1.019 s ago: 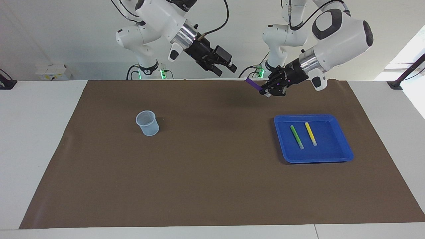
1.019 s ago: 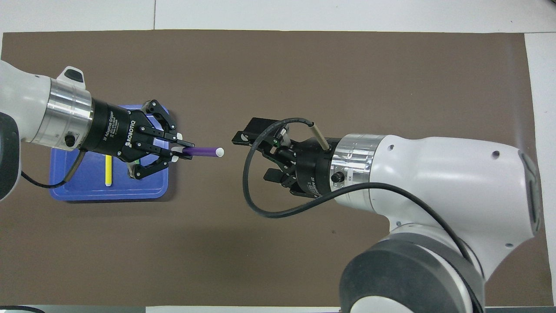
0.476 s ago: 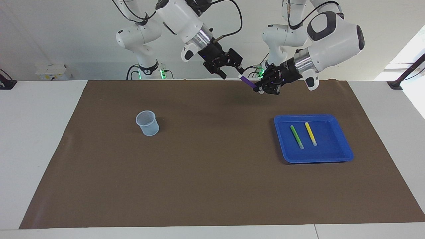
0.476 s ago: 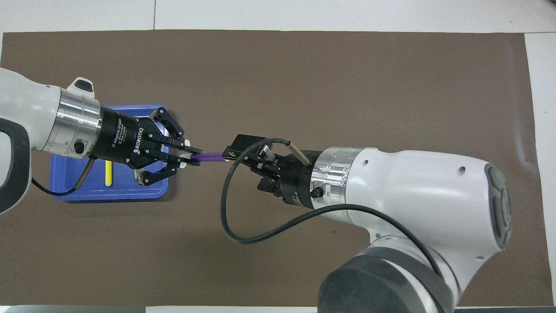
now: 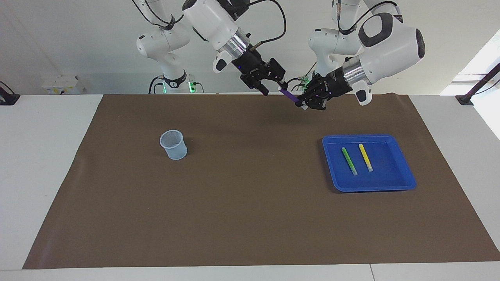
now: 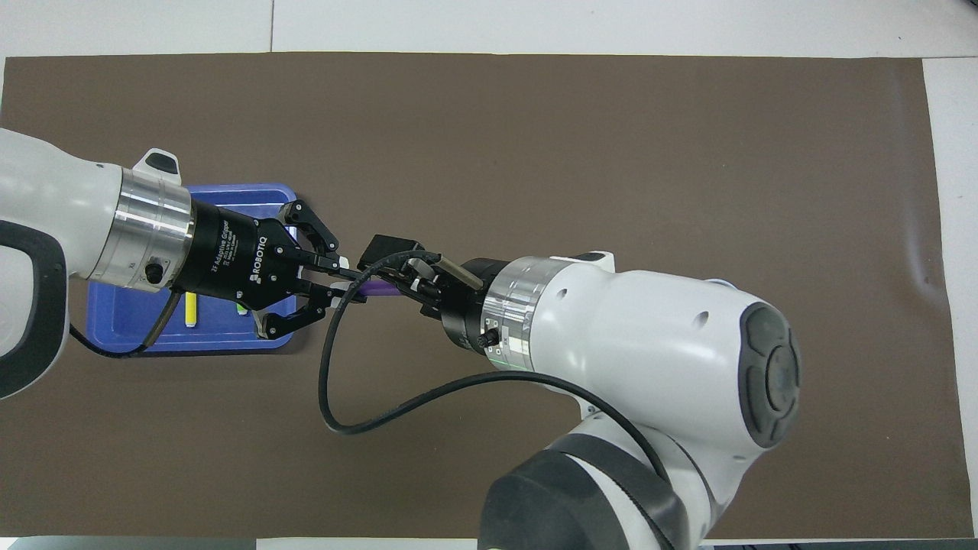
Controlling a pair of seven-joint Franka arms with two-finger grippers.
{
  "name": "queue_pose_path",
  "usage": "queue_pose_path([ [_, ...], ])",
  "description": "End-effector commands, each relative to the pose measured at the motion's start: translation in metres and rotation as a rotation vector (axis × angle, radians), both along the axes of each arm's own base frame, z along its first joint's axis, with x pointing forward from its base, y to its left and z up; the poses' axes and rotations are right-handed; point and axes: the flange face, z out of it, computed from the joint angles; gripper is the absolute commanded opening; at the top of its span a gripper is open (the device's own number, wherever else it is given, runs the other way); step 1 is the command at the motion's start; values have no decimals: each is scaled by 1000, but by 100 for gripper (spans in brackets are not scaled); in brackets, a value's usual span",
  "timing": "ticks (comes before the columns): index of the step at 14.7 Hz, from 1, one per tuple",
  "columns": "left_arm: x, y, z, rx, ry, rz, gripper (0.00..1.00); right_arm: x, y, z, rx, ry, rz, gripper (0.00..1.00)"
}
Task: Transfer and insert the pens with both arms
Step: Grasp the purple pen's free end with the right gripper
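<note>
Left hand point(image 5: 302, 104): is gripping the purple pen point(image 5: 289, 95) by one end, fingertips clamped on it, up in the air over the brown mat point(image 5: 250, 218) between the cup point(image 5: 173, 144) and the blue tray point(image 5: 406, 180), midway between the mat's front and back edges; since a second ago it has been edging away from over the tray, toward the right hand.

Right hand point(image 5: 279, 86): is meeting the pen's free whitish end, with the tip now lying between its fingers; a second ago it was hanging well apart from the pen, nearer the cup. Whether those fingers are already pressing on the pen I cannot tell.

Purple pen: is staying tilted in the air, bridging the two hands; in the overhead view only a short purple stretch point(image 6: 376, 286) is showing between them, where before the whole free half was bare.

Green pen point(image 5: 349, 160): is lying in the tray, unmoved.

Yellow pen point(image 5: 365, 157): is lying beside the green pen in the tray, unmoved.

Cup: is standing upright on the mat, well apart from the tray, toward the right arm's end of the table point(image 5: 43, 156), unchanged.
</note>
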Motion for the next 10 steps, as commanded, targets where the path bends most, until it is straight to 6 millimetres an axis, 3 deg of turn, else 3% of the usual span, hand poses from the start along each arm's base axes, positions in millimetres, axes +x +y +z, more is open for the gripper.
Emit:
queue_pose_path([
  [1,-7,-2,2,-18,0,30,0,-1,6,2,-26,21,18,82],
  [5,-6,-1,2,-20,-3,38,0,2,6,12,-68,23,63,67],
  [8,-6,-1,2,-20,-3,38,0,10,4,16,-62,19,51,64],
  [10,-6,-1,2,-21,-4,39,0,21,-8,26,-55,13,32,64],
])
